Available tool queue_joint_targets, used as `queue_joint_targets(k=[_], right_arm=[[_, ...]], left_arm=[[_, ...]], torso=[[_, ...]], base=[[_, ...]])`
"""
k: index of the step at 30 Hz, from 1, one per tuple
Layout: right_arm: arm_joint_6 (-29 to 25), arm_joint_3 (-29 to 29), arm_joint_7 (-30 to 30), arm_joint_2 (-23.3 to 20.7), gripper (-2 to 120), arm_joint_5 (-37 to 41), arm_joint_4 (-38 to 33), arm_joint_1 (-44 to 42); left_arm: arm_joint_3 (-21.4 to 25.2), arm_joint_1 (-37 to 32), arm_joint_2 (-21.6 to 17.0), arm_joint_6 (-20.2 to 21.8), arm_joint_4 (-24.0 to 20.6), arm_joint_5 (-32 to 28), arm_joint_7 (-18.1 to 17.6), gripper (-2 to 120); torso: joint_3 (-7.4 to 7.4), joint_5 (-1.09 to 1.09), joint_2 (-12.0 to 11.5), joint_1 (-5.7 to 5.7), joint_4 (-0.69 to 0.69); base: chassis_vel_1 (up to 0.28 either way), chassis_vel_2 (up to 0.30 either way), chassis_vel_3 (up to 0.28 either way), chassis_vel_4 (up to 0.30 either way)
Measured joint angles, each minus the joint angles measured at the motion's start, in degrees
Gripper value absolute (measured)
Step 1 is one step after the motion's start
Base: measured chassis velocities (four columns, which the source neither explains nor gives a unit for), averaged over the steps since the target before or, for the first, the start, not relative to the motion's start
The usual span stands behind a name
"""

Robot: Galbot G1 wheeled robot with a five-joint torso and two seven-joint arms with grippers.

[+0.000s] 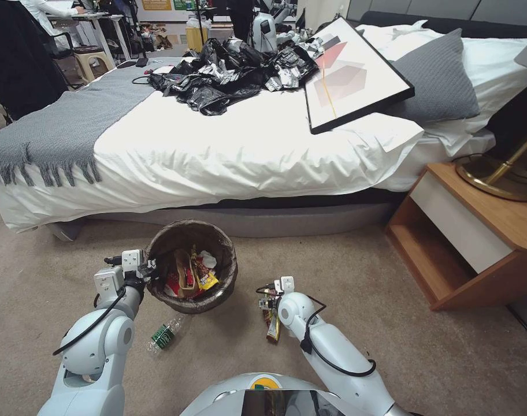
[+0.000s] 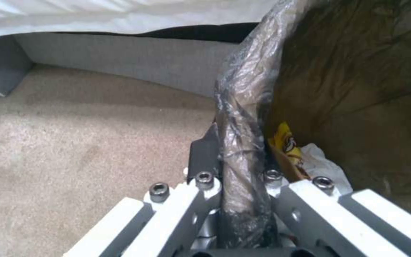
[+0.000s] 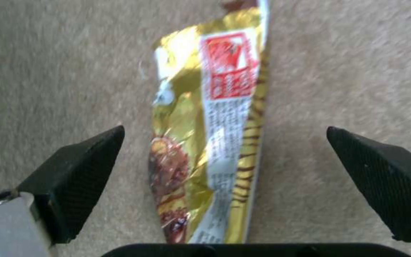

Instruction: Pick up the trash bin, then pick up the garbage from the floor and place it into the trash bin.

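- The small round dark brown-grey plastic trash bin lined with a dark brown-black bag [image 1: 192, 264] stood in front of the robot, on its near left, between the bed [image 1: 229, 144] and the robot's arms. Red, yellow and white litter already lay inside it.
- The left gripper [image 2: 241, 200] was clamped on the bin's near-left rim, jaws shut over the folded bag. The bin was judged light and fairly stiff; the bag film looked slippery, so the hold belonged on the rim itself.
- The right gripper [image 3: 224, 160] hung over the beige carpet [image 1: 356, 271] to the right of the bin, jaws spread wide and holding nothing.
- A flat gold foil snack wrapper with a red-and-white label [image 3: 210, 135] lay lengthwise between the jaws. It was judged almost weightless, thin, crinkly and slick, best pinched across its narrow middle, close to the carpet.
- A clear plastic bottle with a green label [image 1: 164, 335] lay on the carpet near the bin, beside the left arm.
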State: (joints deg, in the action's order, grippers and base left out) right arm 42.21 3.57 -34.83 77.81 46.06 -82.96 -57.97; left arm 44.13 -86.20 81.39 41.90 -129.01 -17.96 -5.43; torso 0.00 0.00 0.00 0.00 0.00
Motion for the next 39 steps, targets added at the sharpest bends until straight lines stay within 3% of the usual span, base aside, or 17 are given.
queue_joint_targets(k=[11, 13, 18, 19, 23, 34, 39], right_arm=[[-0.1, 0.7, 1.3, 1.6, 96, -4.0, 3.7, -0.6], [-0.8, 0.3, 2.2, 1.5, 81, -5.7, 4.7, -0.8], [-0.9, -0.4, 2.3, 1.0, 68, -5.7, 4.0, -1.5], [-0.7, -0.8, 2.2, 0.9, 59, -5.7, 3.5, -1.9], [-0.5, -1.0, 2.2, 0.8, 50, -5.8, 2.9, -2.3], [-0.1, -1.5, 1.2, 0.2, 6, -6.0, -2.0, -4.0], [-0.1, -1.6, 0.3, -0.5, 0, -5.3, -5.6, -4.5]], left_arm=[[0.0, 0.4, 0.0, -0.1, 0.5, 0.0, 0.1, 0], [0.1, 0.4, 0.0, -0.2, 0.5, 0.0, 0.2, 0], [0.1, 0.6, 0.1, -0.2, 0.6, 0.0, 0.2, 0], [0.0, 0.7, 0.1, -0.2, 0.7, 0.0, 0.2, 0], [0.0, 0.7, 0.1, -0.3, 0.8, 0.0, 0.2, 0], [0.2, 0.5, -0.1, -0.5, 0.6, 0.0, 0.3, 0], [0.2, 0.5, -0.2, -0.5, 0.3, 0.0, 0.3, 0]], torso=[[0.0, 0.0, 0.0, 0.0, 0.0], [0.0, 0.0, 0.0, 0.0, 0.0], [0.0, 0.0, 0.0, 0.0, 0.0], [0.0, 0.0, 0.0, 0.0, 0.0], [0.0, 0.0, 0.0, 0.0, 0.0], [0.0, 0.0, 0.0, 0.0, 0.0], [0.0, 0.0, 0.0, 0.0, 0.0]], base=[[0.0, 0.0, 0.0, 0.0], [0.0, 0.0, 0.0, 0.0], [0.0, 0.0, 0.0, 0.0], [0.0, 0.0, 0.0, 0.0], [0.0, 0.0, 0.0, 0.0], [0.0, 0.0, 0.0, 0.0], [0.0, 0.0, 0.0, 0.0]])
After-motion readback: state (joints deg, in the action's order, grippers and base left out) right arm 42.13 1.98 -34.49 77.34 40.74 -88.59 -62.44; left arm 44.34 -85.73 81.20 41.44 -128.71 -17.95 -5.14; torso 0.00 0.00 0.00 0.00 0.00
